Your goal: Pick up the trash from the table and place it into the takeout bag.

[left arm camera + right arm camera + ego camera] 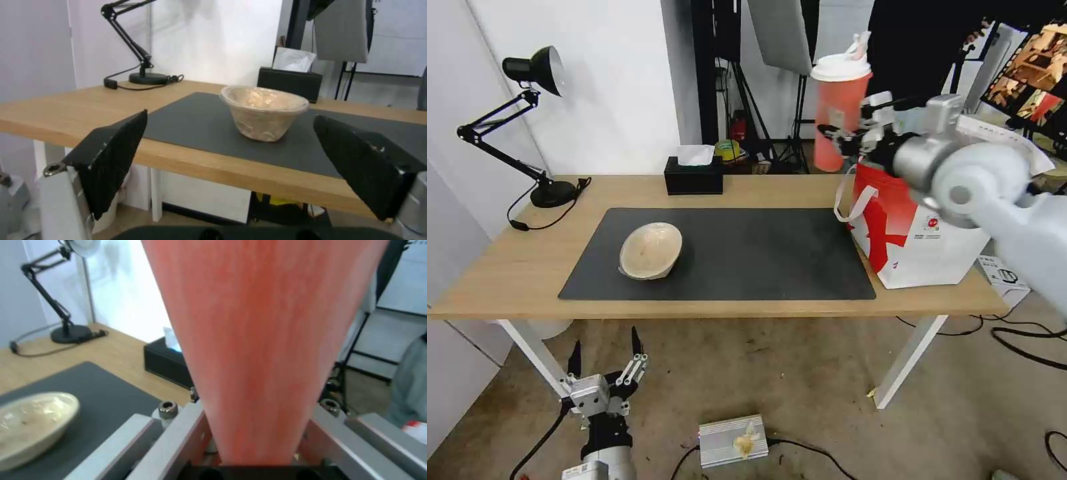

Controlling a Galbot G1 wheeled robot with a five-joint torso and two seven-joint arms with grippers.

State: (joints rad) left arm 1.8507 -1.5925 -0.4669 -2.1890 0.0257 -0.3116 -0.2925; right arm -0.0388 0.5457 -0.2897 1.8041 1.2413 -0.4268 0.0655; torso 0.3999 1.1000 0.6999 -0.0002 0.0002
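Nearest the robot, the left tool (606, 351) hangs low in front of the table's (507, 273) near edge, a little above the tabletop's height and over the concrete floor, its two dark fingers (113, 156) spread wide apart with nothing between them. On the floor just beside it lies a small silver box (732, 440) with a cable. Past the table edge, the dark grey mat (747, 257) covers the middle of the light-wood top, and on its left part rests the beige lidded bowl (651, 251), upright on its base, well apart from either tool. To the right, at the mat's right edge, stands the white and red takeout bag (917, 240) with a white strap handle hanging toward the mat. Above the bag's far left corner, the right tool (854, 133) is clenched on the red paper cup (839, 113), holding it upright in the air with its white lid uppermost; the right wrist view shows the cup's red wall (267, 340) pinched between the metal fingers. Farther back, the black tissue box (694, 175) sits near the table's far edge, and a black desk lamp (534, 133) stands at the far left corner.
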